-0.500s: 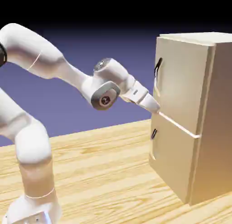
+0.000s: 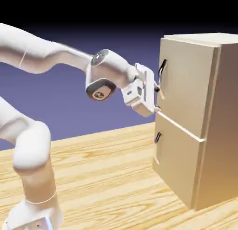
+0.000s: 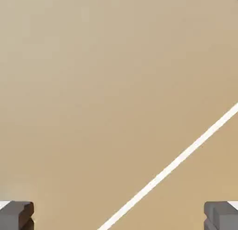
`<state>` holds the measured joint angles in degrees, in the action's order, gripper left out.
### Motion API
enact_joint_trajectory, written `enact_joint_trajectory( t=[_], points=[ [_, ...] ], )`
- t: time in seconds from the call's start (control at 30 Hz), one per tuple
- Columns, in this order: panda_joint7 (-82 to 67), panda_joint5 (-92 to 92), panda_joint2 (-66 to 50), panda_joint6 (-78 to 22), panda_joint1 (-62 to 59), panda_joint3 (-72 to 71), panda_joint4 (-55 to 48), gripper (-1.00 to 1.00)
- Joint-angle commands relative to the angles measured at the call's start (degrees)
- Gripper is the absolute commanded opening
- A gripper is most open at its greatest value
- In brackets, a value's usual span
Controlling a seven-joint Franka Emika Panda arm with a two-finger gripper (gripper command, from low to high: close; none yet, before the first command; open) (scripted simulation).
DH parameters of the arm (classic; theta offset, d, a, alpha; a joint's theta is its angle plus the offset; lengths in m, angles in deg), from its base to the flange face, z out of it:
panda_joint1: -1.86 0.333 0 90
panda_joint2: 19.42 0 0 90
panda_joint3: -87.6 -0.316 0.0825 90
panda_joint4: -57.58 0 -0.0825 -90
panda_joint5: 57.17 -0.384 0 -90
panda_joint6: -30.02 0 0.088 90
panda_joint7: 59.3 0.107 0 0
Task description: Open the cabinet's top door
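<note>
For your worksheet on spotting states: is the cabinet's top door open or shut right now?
Shut. The top door lies flush with the cabinet front, with only a thin pale seam above the lower door; the open pincer holds nothing.

The gripper (image 2: 157, 98) is right up against the front of the cabinet (image 2: 218, 122), low on the top door (image 2: 183, 87). Its jaws are wide apart with nothing between them. In the hand view, flat tan wood fills almost everything ahead, so there is no way forward. A thin pale gap (image 3: 172, 166) between the 2 doors runs slantwise across that wood. The dark handle (image 2: 161, 71) sticks out just above the gripper. Behind the arm and over the worktop (image 2: 107, 178) there is lots of open room.
</note>
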<state>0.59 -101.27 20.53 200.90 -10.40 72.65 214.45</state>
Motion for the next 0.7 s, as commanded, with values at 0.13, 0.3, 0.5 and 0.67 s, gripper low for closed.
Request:
enact_joint_trajectory(
  t=[0.13,0.3,0.5,0.67],
  points=[
    [4.93,-12.46,2.06,-0.88,-3.66,-4.22,-1.17,0.00],
    [9.85,-24.93,4.12,-1.76,-7.32,-8.45,-2.33,0.00],
    [15.77,-39.88,6.59,-2.82,-11.71,-13.52,-3.73,0.00],
    [20.69,-52.34,8.65,-3.70,-15.37,-17.74,-4.90,0.00]
  ],
)
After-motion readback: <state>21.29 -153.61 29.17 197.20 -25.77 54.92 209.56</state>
